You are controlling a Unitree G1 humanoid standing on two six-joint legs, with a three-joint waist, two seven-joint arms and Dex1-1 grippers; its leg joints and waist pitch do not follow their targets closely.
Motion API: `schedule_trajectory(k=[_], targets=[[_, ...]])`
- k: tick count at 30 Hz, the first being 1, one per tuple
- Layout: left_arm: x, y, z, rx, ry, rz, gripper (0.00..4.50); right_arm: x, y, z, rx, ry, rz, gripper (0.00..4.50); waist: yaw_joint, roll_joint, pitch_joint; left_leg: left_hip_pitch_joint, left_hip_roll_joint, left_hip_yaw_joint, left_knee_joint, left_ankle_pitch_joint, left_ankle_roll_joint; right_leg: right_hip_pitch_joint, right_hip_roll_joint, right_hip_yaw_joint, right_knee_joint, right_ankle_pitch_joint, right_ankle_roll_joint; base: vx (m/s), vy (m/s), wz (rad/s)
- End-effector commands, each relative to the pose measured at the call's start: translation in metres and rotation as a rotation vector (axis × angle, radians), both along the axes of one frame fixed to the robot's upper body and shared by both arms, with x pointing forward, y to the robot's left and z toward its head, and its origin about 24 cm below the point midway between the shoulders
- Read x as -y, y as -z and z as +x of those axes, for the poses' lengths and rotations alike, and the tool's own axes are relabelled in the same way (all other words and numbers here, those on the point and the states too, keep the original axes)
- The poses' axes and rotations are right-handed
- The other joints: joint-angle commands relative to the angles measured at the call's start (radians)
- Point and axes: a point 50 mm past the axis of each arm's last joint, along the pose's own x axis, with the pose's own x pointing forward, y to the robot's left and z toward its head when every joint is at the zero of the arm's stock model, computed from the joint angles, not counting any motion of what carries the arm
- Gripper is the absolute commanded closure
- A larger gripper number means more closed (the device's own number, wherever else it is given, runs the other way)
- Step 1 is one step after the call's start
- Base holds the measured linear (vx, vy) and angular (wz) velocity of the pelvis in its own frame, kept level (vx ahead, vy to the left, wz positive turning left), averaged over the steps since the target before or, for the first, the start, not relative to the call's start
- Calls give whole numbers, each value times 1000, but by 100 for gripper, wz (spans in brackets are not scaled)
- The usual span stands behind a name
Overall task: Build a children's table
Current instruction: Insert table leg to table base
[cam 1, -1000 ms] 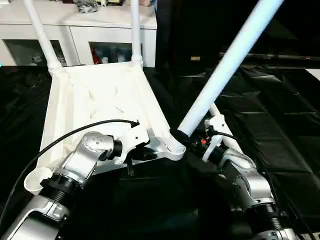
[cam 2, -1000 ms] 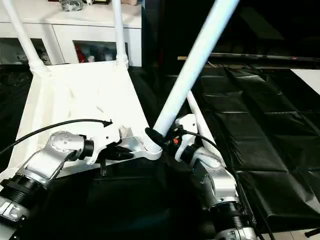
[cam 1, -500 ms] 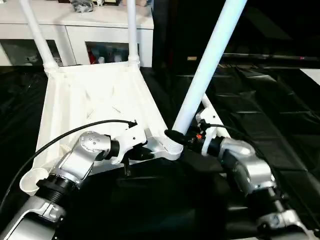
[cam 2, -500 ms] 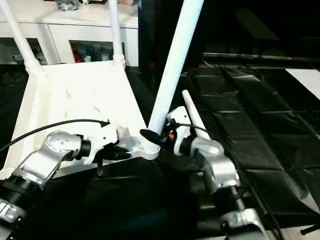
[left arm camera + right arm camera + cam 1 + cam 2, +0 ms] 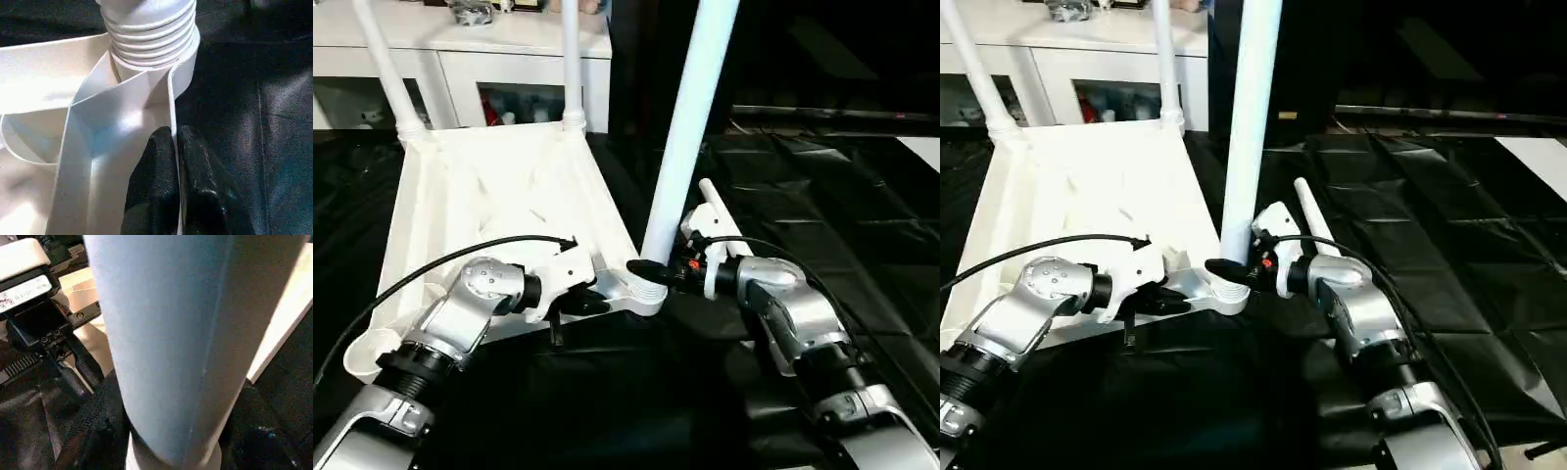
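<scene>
Tabletop (image 5: 499, 206) lies upside down on black sheeting (image 5: 822, 235), ribbed underside up. Two legs (image 5: 389, 69) already stand in the far corner sockets, in front of a white cabinet (image 5: 460, 49) w/ glass doors. Left hand (image 5: 173, 171) is closed on the tabletop's rim near the near-right corner, one black finger (image 5: 151, 181) inside the rim wall, the other outside. Right hand (image 5: 651, 271) grips the third leg (image 5: 685, 127) at its base, black fingers wrapped round it just above the corner socket (image 5: 646, 294). That leg stands nearly upright, threaded end sitting in the socket – ridges visible in left wrist view. Fourth leg (image 5: 717, 213) lies on the sheeting just beside the right wrist. Near-left socket (image 5: 362, 352) has no leg in it.
</scene>
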Motion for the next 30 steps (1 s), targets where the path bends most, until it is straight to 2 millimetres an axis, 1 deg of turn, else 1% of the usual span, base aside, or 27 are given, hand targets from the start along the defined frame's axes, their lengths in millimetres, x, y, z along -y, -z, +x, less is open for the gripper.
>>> schedule_trajectory(k=[1, 3, 4, 6, 7, 8, 11, 12, 13, 15, 16, 17, 20, 21, 22, 23, 24, 25, 26, 27, 28, 29, 30], targets=[[16, -13, -3, 57, 110, -34, 450, 0, 38, -16, -166, -63, -111, 260, -3, 13, -46, 35, 14, -7, -83, -528, -67, 9, -29, 13, -96, -462, -151, 0, 0, 0], [17, -14, -5, 53, 137, -51, 450, 2, 40, -18, -177, -81, -115, 260, -2, 14, -47, 36, 15, -6, -83, -522, -65, 9, -30, 14, -96, -451, -155, 0, 0, 0], [19, -15, -9, 33, 182, -67, 450, 4, 43, -22, -190, -116, -119, 260, -1, 15, -48, 35, 16, -6, -84, -507, -63, 12, -29, 14, -92, -421, -164, 0, 0, 0], [19, -15, -11, 28, 196, -70, 450, 5, 44, -23, -194, -126, -120, 260, -2, 14, -49, 30, 17, -4, -85, -489, -59, 16, -27, 14, -87, -375, -174, 0, 0, 0], [20, -15, -13, 16, 216, -75, 450, 5, 45, -24, -199, -142, -117, 260, -1, 17, -48, 33, 17, -3, -85, -489, -58, 15, -26, 15, -86, -362, -179, 0, 0, 0], [20, -16, -15, 7, 235, -80, 450, 6, 45, -26, -203, -159, -111, 260, -1, 16, -48, 35, 17, -3, -85, -494, -58, 15, -26, 15, -86, -360, -182, 0, 0, 0], [20, -17, -19, -11, 270, -89, 450, 6, 45, -29, -206, -196, -100, 260, 1, 15, -50, 39, 17, -4, -86, -498, -57, 19, -25, 15, -84, -349, -189, 0, 0, 0], [19, -18, -21, -25, 288, -86, 450, 6, 44, -31, -208, -217, -92, 260, 2, 17, -51, 37, 18, -4, -87, -481, -56, 23, -24, 16, -81, -319, -195, 0, 0, 0], [19, -18, -21, -31, 297, -85, 450, 6, 44, -32, -210, -228, -88, 260, 5, 16, -53, 37, 17, -1, -86, -460, -53, 25, -24, 16, -79, -288, -200, 0, 0, 0], [18, -19, -23, -46, 310, -85, 450, 6, 44, -35, -210, -253, -86, 260, 7, 17, -53, 37, 17, 0, -86, -445, -51, 27, -23, 16, -76, -263, -206, 0, 0, 0], [18, -20, -24, -49, 313, -85, 450, 6, 44, -36, -211, -260, -85, 260, 12, 17, -54, 38, 18, 1, -85, -435, -49, 28, -23, 15, -74, -243, -212, 0, 0, 0], [18, -20, -24, -52, 313, -87, 450, 5, 45, -38, -211, -277, -83, 260, 13, 19, -53, 39, 18, 2, -86, -433, -50, 28, -22, 16, -73, -240, -214, 0, 0, 0], [18, -20, -21, -31, 284, -85, 450, 4, 47, -39, -208, -263, -85, 260, 16, 18, -53, 40, 17, 2, -86, -431, -52, 29, -23, 16, -73, -240, -215, 0, 0, 0], [19, -20, -18, -20, 263, -80, 450, 4, 48, -38, -206, -245, -87, 260, 15, 18, -52, 40, 17, 2, -87, -440, -54, 29, -23, 15, -74, -256, -212, 0, 0, 0], [19, -17, -9, 27, 183, -55, 450, 5, 51, -31, -190, -147, -109, 260, 14, 17, -49, 42, 18, 2, -88, -461, -61, 25, -23, 16, -77, -288, -206, 0, 0, 0], [19, -17, -9, 28, 179, -53, 450, 5, 51, -31, -189, -142, -110, 260, 13, 17, -46, 45, 17, 2, -89, -481, -65, 21, -24, 16, -82, -320, -201, 0, 0, 0], [18, -16, -4, 44, 138, -41, 450, 5, 53, -27, -184, -90, -116, 260, 11, 17, -40, 50, 15, -1, -88, -538, -73, 15, -27, 16, -93, -419, -181, 0, 0, 0], [18, -16, 2, 53, 78, -40, 450, 6, 55, -19, -182, 27, -119, 260, 9, 14, -39, 54, 13, -7, -86, -581, -83, 10, -32, 14, -102, -519, -152, 0, 0, 0], [18, -16, 4, 53, 63, -45, 450, 6, 56, -17, -184, 60, -119, 260, 5, 13, -37, 55, 11, -9, -86, -599, -87, 7, -33, 13, -107, -566, -138, -76, -2, -3], [20, -17, 6, 50, 40, -58, 450, 6, 57, -13, -186, 121, -117, 260, -1, 11, -35, 55, 9, -18, -87, -622, -91, 10, -35, 5, -115, -641, -107, -78, 6, -11], [20, -18, 7, 49, 36, -60, 450, 6, 57, -12, -187, 132, -116, 260, -9, 15, -33, 53, 9, -25, -91, -650, -94, 12, -36, -4, -121, -683, -87, -78, 6, -11], [22, -19, 9, 48, 12, -64, 450, 4, 57, -9, -183, 181, -112, 260, -13, 17, -32, 54, 9, -29, -92, -667, -95, 13, -35, -9, -125, -693, -81, -71, 19, -17], [23, -19, 11, 47, -11, -68, 450, 2, 57, -6, -186, 232, -101, 260, -23, 23, -30, 57, 10, -34, -96, -708, -97, 12, -33, -18, -129, -695, -83, -69, 32, -16]])
